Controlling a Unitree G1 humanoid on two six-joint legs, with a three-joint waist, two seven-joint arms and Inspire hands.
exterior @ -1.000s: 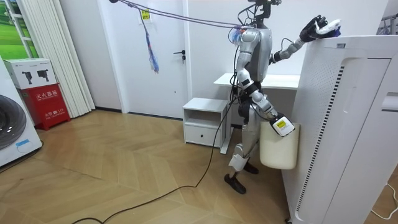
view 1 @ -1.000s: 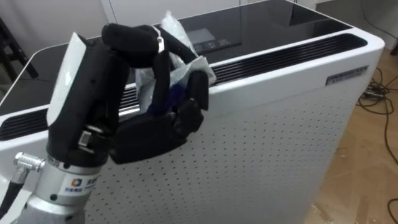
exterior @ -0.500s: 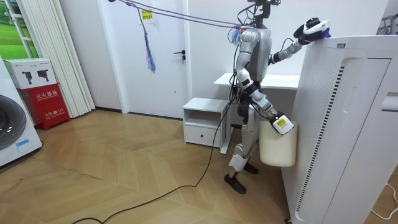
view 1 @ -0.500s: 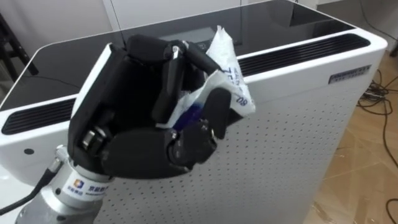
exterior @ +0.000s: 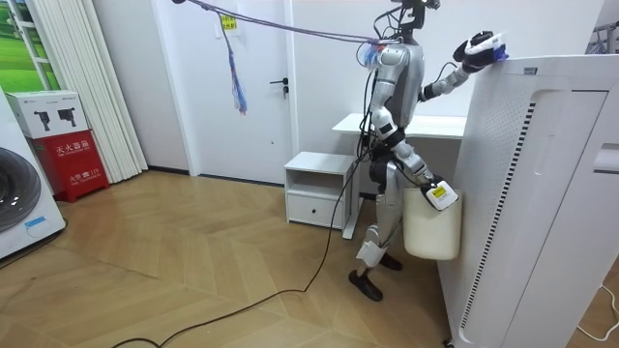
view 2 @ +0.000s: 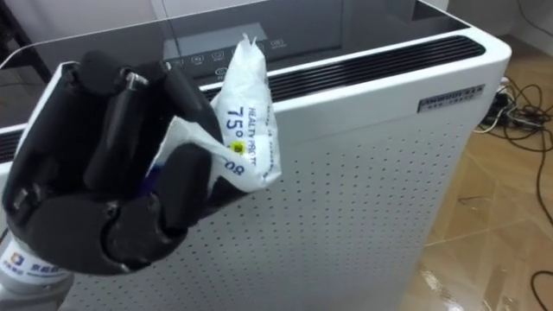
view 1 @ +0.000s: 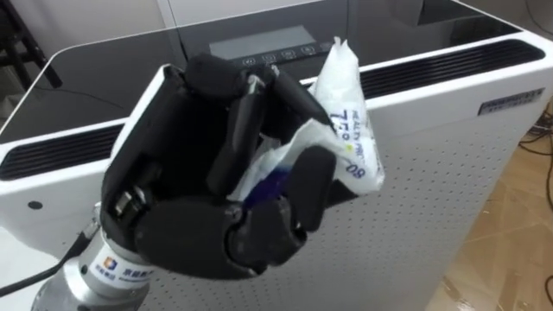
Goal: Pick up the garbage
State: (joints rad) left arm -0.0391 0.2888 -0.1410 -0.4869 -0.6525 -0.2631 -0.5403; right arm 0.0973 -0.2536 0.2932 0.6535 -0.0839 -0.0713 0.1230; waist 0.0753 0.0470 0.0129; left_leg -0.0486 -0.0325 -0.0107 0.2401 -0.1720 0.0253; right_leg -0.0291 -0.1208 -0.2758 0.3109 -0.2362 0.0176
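My left hand point(view 1: 190, 216) is raised close to the head camera, its dark fingers curled round a crumpled white wrapper point(view 1: 346, 130) with blue print. The wrapper's point(view 2: 246, 130) top end sticks up out of the fist. Behind it stands a tall white perforated air purifier point(view 1: 432, 173) with a dark glass top. In the room view the left hand point(exterior: 474, 46) and the wrapper are held up beside the purifier's point(exterior: 542, 193) top edge. My right hand point(exterior: 437, 193) hangs low at the rim of a cream bin point(exterior: 432, 232); its fingers are not discernible.
I stand on wooden floor right against the purifier's side. A white bedside cabinet point(exterior: 317, 186) and a white desk point(exterior: 387, 124) are behind me. Cables point(view 2: 510, 95) lie on the floor past the purifier's far corner. A washing machine point(exterior: 24, 193) stands at the room view's left.
My left hand has drawn back from the purifier's top toward the camera, turning palm-up with the wrapper still in its grip. The right arm and bin stay put.
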